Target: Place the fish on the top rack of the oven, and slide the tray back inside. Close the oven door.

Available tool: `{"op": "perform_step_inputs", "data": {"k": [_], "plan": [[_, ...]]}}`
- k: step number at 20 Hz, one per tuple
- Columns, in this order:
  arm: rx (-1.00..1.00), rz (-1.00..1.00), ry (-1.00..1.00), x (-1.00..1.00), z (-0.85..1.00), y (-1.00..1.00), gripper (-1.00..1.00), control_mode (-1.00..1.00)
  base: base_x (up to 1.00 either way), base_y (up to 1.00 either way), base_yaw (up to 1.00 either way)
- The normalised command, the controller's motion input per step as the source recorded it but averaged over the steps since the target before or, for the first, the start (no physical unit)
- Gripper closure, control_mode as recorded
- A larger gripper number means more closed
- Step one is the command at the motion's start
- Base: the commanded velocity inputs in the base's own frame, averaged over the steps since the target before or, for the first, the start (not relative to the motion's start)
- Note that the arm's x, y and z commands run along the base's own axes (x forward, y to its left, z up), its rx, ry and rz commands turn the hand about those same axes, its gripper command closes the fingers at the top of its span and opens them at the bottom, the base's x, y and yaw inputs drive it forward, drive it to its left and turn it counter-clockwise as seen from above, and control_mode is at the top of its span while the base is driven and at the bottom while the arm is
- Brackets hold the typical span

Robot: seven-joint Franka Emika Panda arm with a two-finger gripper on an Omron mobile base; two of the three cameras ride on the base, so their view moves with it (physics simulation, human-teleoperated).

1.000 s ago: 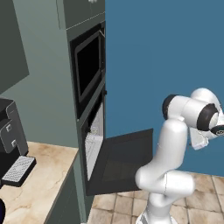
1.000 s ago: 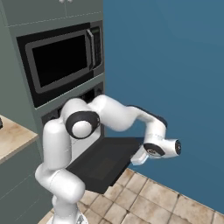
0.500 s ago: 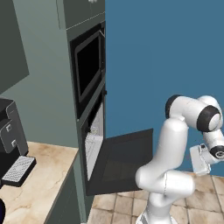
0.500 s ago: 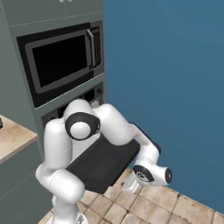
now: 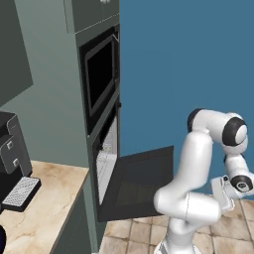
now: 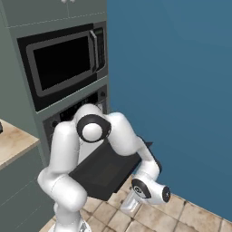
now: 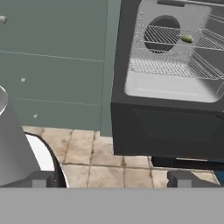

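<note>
A black microwave [image 6: 63,65] sits built into the grey-green cabinet [image 5: 54,104]. At the left, a dark coffee machine [image 5: 12,161] stands on the beige counter [image 5: 47,208].

Arm swung down since earlier; end effector [image 7: 113,178] now low beside oven door [image 7: 168,131], near floor.

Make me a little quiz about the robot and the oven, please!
1. True or false: the oven door is shut.
2. Where is the fish?
A. on the floor
B. on the top rack inside the oven
C. between the gripper's fingers
3. Fill in: the gripper is low by the floor, in front of the door, and its jaws are ____.

Key:
1. False. The door hangs down, open.
2. B
3. open, holding nothing
</note>
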Motion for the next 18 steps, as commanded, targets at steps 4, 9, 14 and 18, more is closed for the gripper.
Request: {"op": "perform_step_inputs", "data": {"k": [4, 9, 14, 18], "plan": [[0.04, 0.00, 0.00, 0.09, -0.05, -0.28, -1.00, -1.00, 0.00, 0.00, 0.00], [0.04, 0.02, 0.00, 0.18, -0.43, 0.03, -1.00, -1.00, 0.00, 0.00, 0.00], [0.06, 0.02, 0.00, 0.27, -0.40, 0.07, -1.00, -1.00, 0.00, 0.00, 0.00], [0.09, 0.03, 0.00, 0.45, -0.23, 0.01, -1.00, -1.00, 0.00, 0.00, 0.00]]}}
